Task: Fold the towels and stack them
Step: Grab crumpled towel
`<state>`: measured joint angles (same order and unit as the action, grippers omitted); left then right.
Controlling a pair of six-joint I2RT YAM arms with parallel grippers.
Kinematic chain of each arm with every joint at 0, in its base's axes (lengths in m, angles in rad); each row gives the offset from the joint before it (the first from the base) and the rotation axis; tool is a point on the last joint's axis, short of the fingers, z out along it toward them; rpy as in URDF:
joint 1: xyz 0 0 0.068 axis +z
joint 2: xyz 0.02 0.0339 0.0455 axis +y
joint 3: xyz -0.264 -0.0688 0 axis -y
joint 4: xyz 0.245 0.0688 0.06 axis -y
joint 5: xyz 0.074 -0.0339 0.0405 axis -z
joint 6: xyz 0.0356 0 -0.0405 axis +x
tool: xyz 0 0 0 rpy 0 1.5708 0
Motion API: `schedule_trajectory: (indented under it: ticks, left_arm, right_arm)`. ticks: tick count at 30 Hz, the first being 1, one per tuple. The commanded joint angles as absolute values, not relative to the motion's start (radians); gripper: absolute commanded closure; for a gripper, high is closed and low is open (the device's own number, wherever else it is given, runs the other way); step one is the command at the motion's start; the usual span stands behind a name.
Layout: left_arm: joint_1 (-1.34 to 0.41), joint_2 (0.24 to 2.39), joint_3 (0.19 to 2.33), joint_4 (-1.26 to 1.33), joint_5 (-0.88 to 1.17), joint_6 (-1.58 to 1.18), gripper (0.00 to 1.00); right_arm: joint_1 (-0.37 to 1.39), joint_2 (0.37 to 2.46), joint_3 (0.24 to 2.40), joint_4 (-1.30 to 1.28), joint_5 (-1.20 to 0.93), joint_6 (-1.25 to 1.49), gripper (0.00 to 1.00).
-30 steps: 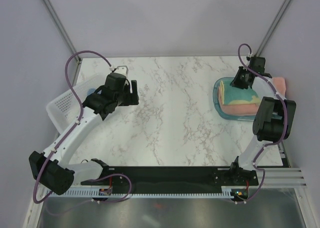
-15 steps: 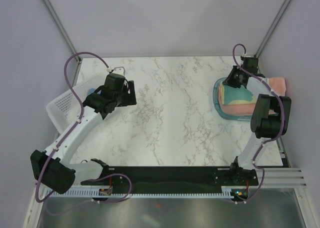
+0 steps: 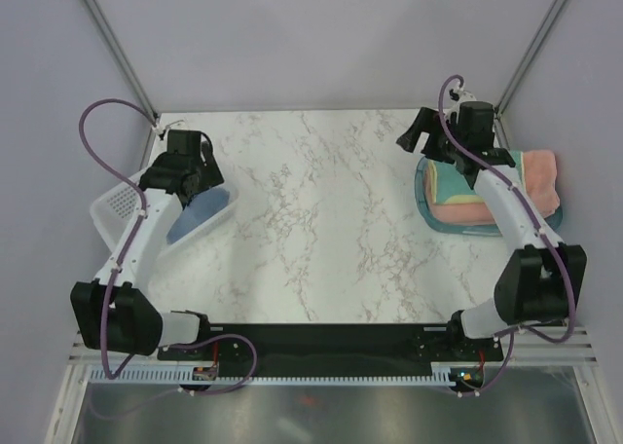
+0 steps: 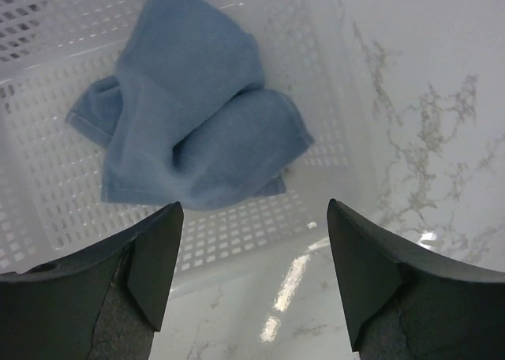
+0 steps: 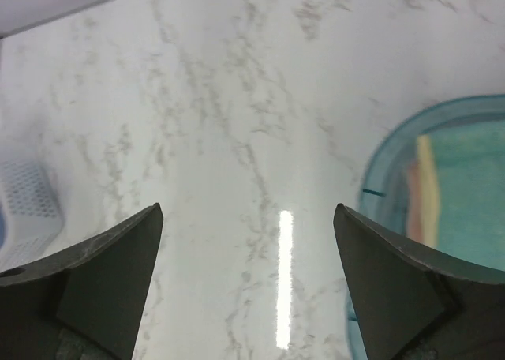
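Marbled white desk between grey walls, shown from above and from both wrists. At middle left of the top view, the left hand hangs over the white perforated basket, its jaws wide and empty. Ahead of them is the crumpled blue towel lying on the basket floor, and the tilted hand must still move across to pinch the cloth. At upper right, the teal tray carries a folded yellow-and-teal towel over a pink towel, whose edge spills past the tray's right rim. The right hand stands off the tray's upper-left rim, over bare desk, jaws wide with nothing between them; its wrist view catches the tray only at the right edge. Judged from this layout, two towels are stacked and the blue one is not yet folded. The next step is probably to lift it onto the open desk, where there is room to fold. Because the cloth is bunched, a pinch may catch several layers; taking one corner would let it hang open.
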<state>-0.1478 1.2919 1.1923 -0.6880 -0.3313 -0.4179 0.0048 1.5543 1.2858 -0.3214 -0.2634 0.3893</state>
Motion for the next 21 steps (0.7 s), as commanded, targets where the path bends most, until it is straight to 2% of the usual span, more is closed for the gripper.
schedule_trajectory:
  ticks: [1,5,8,10,12,13,14,18,21]
  left_arm:
    - [-0.054,1.367,1.207,-0.692,-0.405,-0.423,0.18]
    - [0.058,1.526,1.229,-0.67,-0.328,-0.425,0.2]
    - [0.09,1.669,1.25,-0.678,-0.345,-0.425,0.25]
    - [0.106,1.736,1.278,-0.699,-0.333,-0.428,0.42]
    - [0.106,1.735,1.301,-0.706,-0.315,-0.423,0.7]
    - [0.104,1.705,1.336,-0.715,-0.29,-0.416,0.91]
    - [0.104,1.674,1.36,-0.719,-0.272,-0.408,0.98]
    - [0.097,1.488,1.535,-0.719,-0.109,-0.359,0.98]
    - [0.075,1.362,1.701,-0.686,0.102,-0.362,0.98]
  right_arm:
    - [0.096,1.378,1.237,-0.27,-0.313,0.42,0.02]
    - [0.136,1.292,1.213,-0.261,-0.367,0.426,0.02]
    - [0.141,1.258,1.221,-0.262,-0.376,0.417,0.02]
    - [0.141,1.243,1.224,-0.264,-0.374,0.416,0.02]
    - [0.141,1.238,1.229,-0.264,-0.379,0.422,0.02]
    - [0.141,1.239,1.238,-0.264,-0.385,0.425,0.02]
    - [0.143,1.241,1.242,-0.264,-0.387,0.422,0.02]
    - [0.143,1.244,1.262,-0.265,-0.379,0.422,0.02]
    - [0.143,1.238,1.259,-0.256,-0.434,0.434,0.02]
